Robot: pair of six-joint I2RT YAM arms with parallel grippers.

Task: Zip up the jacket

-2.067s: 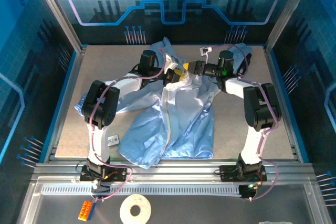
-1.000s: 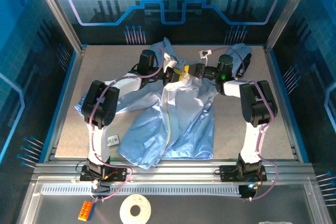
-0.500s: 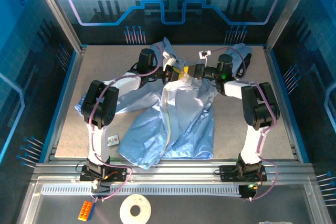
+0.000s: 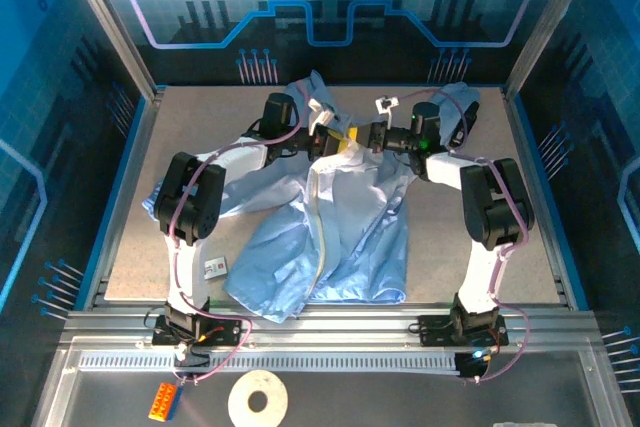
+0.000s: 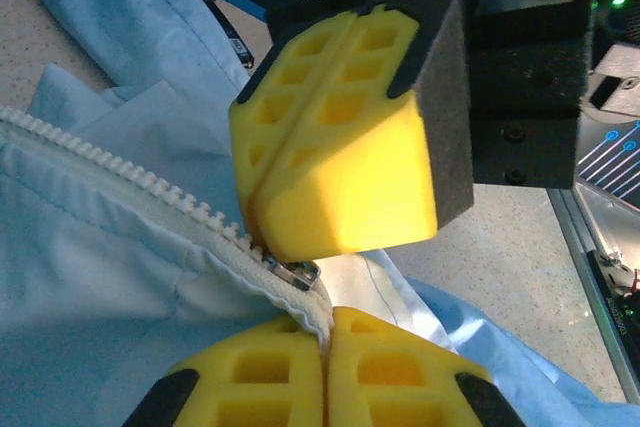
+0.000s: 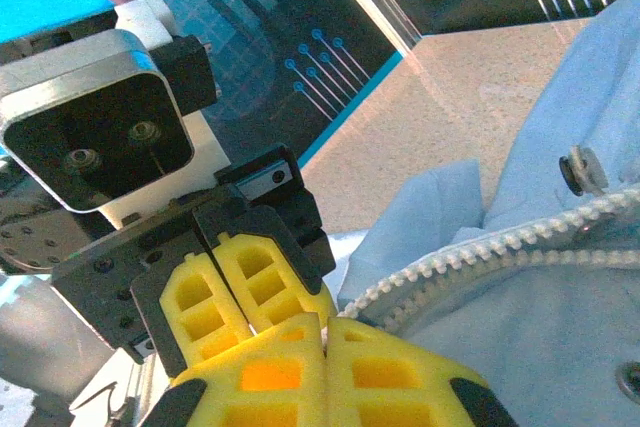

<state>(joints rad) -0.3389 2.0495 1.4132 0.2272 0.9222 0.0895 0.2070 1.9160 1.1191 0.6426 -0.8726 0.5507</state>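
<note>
- Pads of the left gripper (image 5: 325, 347), yellow foam blocks with square holes, are pressed together. They pinch the end of the pale whitish zipper strip (image 5: 150, 187) of the large light-blue crinkly fabric jacket (image 5: 90, 277). The white tape comes up from between them.
- Just above, the yellow pads of the right gripper (image 5: 268, 202) are also pressed together. Their tip touches the zipper strip beside a small metal slider (image 5: 297, 273). I cannot tell if anything is caught between them.
- In the right wrist view, a row of whitish zipper teeth (image 6: 470, 259) curves toward the closed pads. A round metal snap button (image 6: 578, 169) sits on the blue cloth further out.
- From above, the two grippers meet tip to tip at the far end of the zipper, near the collar.
- The jacket lies spread on the tan speckled table (image 4: 200, 117) between the two arms. Its hem is toward the arm bases, and one sleeve passes under the left arm.
- A small white card (image 4: 215, 267) lies on the table, just beside the jacket's lower left edge.
</note>
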